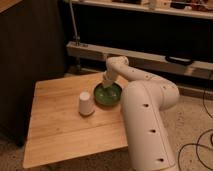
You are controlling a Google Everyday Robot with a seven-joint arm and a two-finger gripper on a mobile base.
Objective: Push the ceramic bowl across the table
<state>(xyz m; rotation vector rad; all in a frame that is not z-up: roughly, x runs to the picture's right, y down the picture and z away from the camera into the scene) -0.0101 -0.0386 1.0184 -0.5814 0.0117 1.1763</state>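
Green and glossy, the ceramic bowl point(108, 94) sits upright on the pale wooden counter point(65, 130), toward its far right part, close to the right edge. Its rim is darker than the mottled light-green inside. The gripper point(106, 82) is at the bowl's far side, lowered over the rim so that its tip seems to reach into or against the bowl; whether it is spread or pressed together I cannot tell. The white arm point(145, 115) comes from the lower right, its thick rounded segment rising in front of the counter's right edge, then bending back and left toward the bowl, hiding part of the bowl's right side.

Just beside the bowl, to its left, a small white cup point(86, 104) stands upside down on the planks, near the bowl but apart from it. Behind the counter a long grey shelf rail point(150, 57) runs across, with a dark cabinet panel point(30, 55) at the left and black cables point(197, 150) on the speckled floor at the right.
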